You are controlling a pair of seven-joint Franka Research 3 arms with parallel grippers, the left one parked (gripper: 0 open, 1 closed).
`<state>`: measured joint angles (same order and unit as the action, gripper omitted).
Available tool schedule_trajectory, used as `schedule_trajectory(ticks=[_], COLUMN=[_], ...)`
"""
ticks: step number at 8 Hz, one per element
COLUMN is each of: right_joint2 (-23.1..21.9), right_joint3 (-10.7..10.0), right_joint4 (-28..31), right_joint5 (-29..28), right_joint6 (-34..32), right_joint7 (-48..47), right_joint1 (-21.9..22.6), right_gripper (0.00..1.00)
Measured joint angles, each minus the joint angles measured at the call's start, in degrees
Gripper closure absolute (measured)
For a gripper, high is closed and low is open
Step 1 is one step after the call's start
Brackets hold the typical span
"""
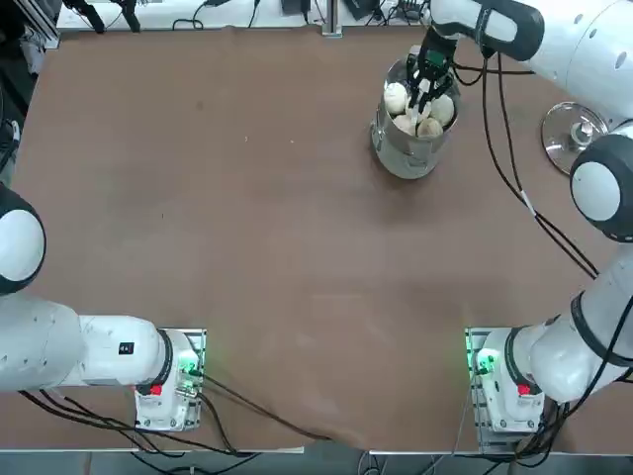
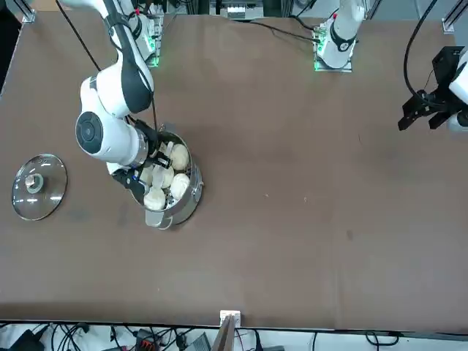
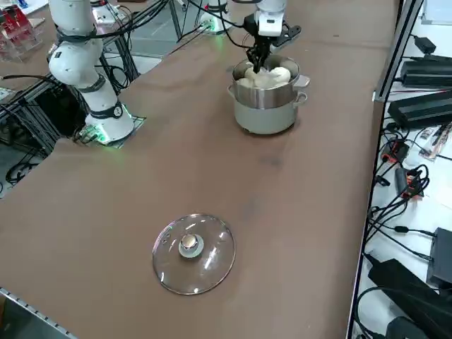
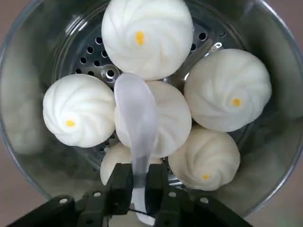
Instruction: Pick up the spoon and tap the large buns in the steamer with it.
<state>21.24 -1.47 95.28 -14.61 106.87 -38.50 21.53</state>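
Note:
My right gripper (image 4: 140,189) is shut on the white spoon (image 4: 137,120), holding it by the handle with the bowl reaching out over the middle bun. The gripper (image 1: 431,81) hangs low over the steel steamer (image 1: 410,148), just inside its rim. Several large white buns (image 4: 142,35) with yellow dots fill the steamer's perforated tray. The spoon's bowl lies across the central bun (image 4: 168,118); I cannot tell whether it touches. From the side, the gripper (image 3: 260,58) dips into the steamer (image 3: 267,106) over the buns (image 3: 268,76). The front view shows the buns (image 2: 168,183) beside the wrist.
A round glass lid with a knob (image 3: 193,251) lies flat on the brown table, well away from the steamer; it also shows as the lid (image 2: 38,186) and the lid (image 1: 574,129). Cables and power bricks lie off the table's edge.

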Motion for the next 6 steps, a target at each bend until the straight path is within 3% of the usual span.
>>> schedule_trajectory(ticks=[4, 6], right_joint2=[-2.0, -4.1], right_joint3=[-0.7, -1.2], right_joint4=[-0.6, -1.5], right_joint5=[0.0, 0.0], right_joint6=[-0.7, -4.4], right_joint7=[0.0, 0.1], right_joint1=[-0.4, -2.4], right_gripper=[0.82, 0.82])
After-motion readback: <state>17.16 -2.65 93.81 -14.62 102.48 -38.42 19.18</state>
